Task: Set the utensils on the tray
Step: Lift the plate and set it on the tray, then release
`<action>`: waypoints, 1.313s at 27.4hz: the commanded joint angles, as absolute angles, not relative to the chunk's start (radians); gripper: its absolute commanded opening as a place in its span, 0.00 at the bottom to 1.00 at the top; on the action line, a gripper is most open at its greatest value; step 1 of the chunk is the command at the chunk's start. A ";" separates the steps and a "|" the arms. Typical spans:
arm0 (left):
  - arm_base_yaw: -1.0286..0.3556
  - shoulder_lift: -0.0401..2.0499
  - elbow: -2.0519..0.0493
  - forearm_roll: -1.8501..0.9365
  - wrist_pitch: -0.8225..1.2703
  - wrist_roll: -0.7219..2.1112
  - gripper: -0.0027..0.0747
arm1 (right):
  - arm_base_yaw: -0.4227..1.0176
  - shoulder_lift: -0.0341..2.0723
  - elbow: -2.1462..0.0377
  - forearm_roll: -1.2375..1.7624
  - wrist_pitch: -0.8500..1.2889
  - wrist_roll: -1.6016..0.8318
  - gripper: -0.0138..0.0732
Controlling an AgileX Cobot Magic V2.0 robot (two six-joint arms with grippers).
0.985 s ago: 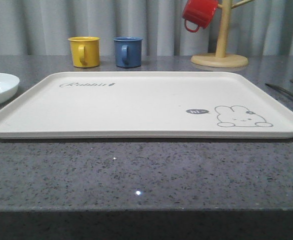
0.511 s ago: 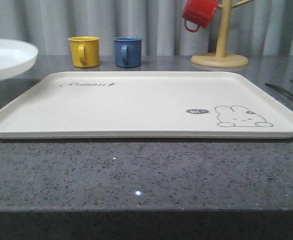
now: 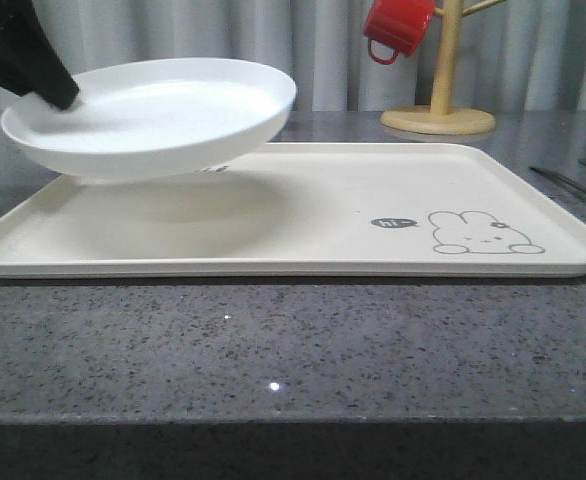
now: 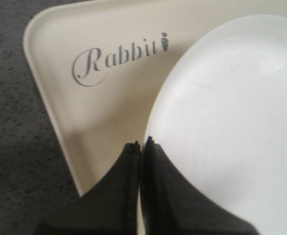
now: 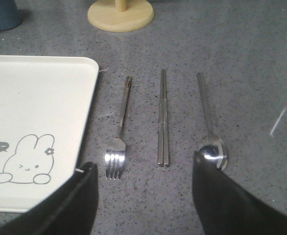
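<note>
Front view: the left gripper (image 3: 48,85) carries a round white plate (image 3: 153,115) above the cream rectangular rabbit tray (image 3: 303,215).

Left wrist view: its jaws are pinched on the plate's rim, and a thin grip could slip.

Right wrist view: the right gripper (image 5: 143,188), jaws apart, hovers over the silver fork (image 5: 119,134), flat chopsticks (image 5: 163,120) and spoon (image 5: 209,127), all beside the tray.

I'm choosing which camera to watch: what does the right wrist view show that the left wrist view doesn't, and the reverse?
Right wrist alone: the fork, chopsticks and spoon side by side on the counter, the rabbit drawing, and the open right gripper. Left wrist alone: the white plate pinched by the left gripper, and the "Rabbit" script. Both: the tray.
</note>
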State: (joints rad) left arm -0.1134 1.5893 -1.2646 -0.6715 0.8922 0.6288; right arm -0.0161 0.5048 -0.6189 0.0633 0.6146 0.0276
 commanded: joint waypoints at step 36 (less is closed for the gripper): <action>-0.569 0.952 -1.039 0.057 0.938 0.085 0.51 | -0.019 0.516 -0.652 0.064 0.520 0.017 0.68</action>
State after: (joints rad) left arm -0.5440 1.0463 -1.0777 0.0310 0.9764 0.1235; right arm -0.0161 0.5048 -0.6189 0.0633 0.6030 0.0276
